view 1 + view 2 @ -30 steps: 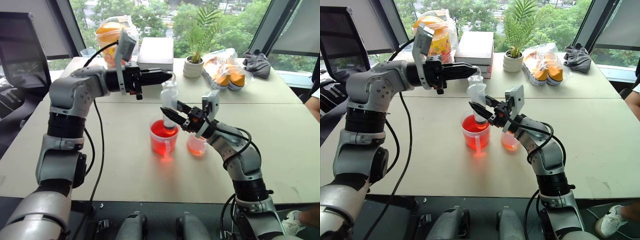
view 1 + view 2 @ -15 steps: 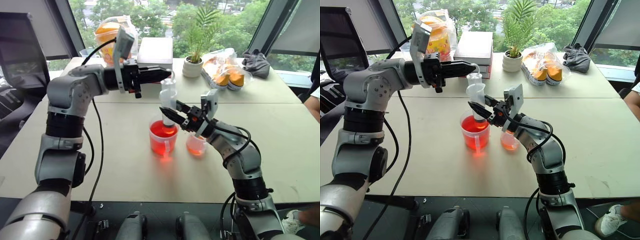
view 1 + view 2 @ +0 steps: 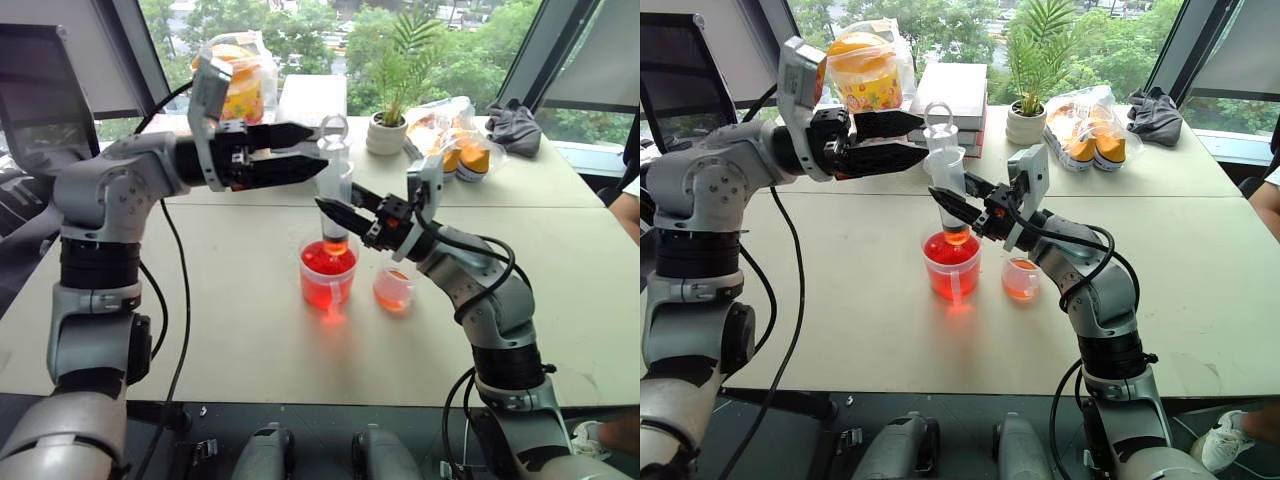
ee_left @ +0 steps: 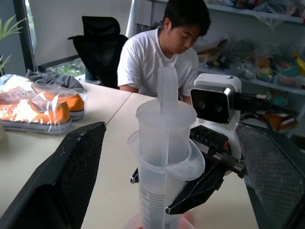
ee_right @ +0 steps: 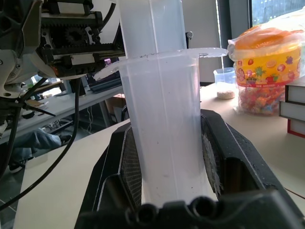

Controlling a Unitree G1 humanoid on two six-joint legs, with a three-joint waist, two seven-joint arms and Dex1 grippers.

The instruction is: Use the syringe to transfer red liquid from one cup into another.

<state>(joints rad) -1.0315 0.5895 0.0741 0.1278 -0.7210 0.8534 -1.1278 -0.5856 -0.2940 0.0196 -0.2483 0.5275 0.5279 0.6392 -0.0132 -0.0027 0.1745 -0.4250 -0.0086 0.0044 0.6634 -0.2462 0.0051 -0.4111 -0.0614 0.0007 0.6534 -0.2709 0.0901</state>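
The syringe (image 3: 334,192) stands upright, and its orange-red tip hangs just above the red liquid (image 3: 327,262) in the larger handled cup (image 3: 326,285). My right gripper (image 3: 338,212) is shut on the clear barrel (image 5: 164,124), with a pad (image 5: 127,167) on each side. The white plunger (image 4: 167,88) sticks up from the barrel. My left gripper (image 3: 322,144) is open and level, its fingers (image 4: 71,181) spread wide on either side of the plunger top without touching it. The smaller cup (image 3: 393,290), pale orange at its base, stands just right of the large cup.
At the back of the table are a candy jar (image 3: 862,70), stacked books (image 3: 952,95), a potted plant (image 3: 1025,120), bagged orange shoes (image 3: 1095,140) and a grey cloth (image 3: 1155,115). A seated person (image 4: 162,52) is at the table's right side.
My left gripper has opened, let go of the plunger top and drawn back a little to the left. The right gripper has lifted the syringe slightly, so its tip is higher over the large cup.
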